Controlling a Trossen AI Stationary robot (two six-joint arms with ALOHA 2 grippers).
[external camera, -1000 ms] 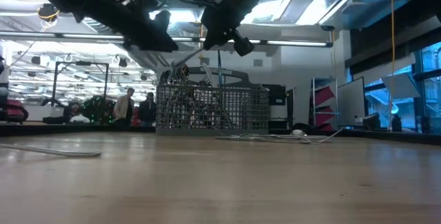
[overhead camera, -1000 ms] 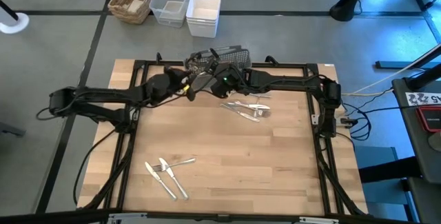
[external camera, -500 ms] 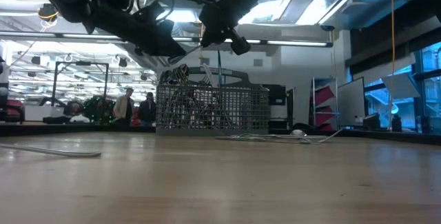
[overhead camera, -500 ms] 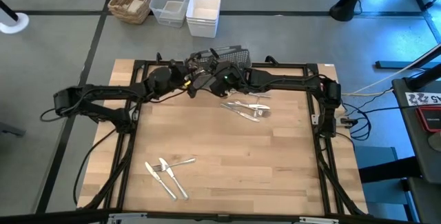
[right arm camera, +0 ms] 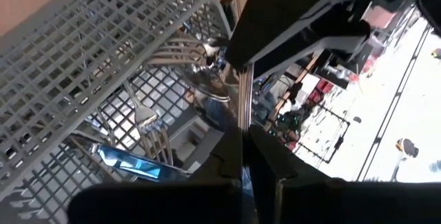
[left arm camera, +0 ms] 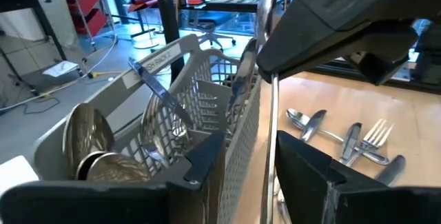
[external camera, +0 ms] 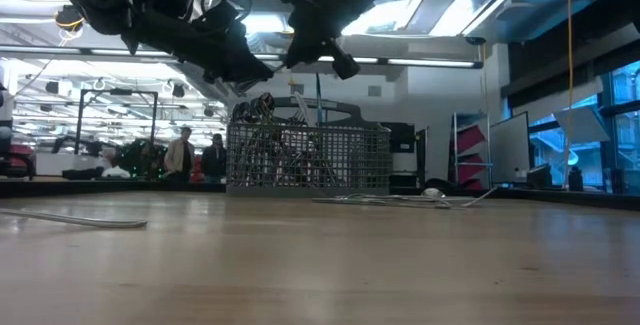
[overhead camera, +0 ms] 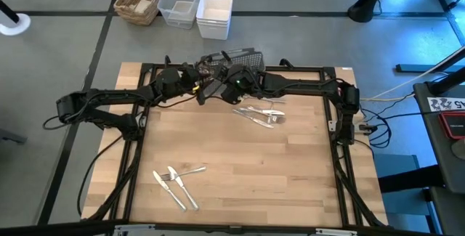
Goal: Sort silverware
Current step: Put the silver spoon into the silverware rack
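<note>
Metal, thin and slick: we see the right claw (right arm camera: 242, 156) pinched shut on one silverware handle (right arm camera: 242, 107) above the caddy (overhead camera: 243, 58); left claw (left arm camera: 251, 158) half-open beside it, holding nothing; more silverware (overhead camera: 260, 114) on the worktop (overhead camera: 290, 178) below; we'd grip mid-handle

Two matte-black jointed arms, looping black cables, one green light.

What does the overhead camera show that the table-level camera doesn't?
Only the high view shows the wicker basket and two white bins on the floor, and the near group of silverware laid out piece by piece. Only the low view shows two people in the room behind. Both show the mesh caddy with both arms above it.
</note>
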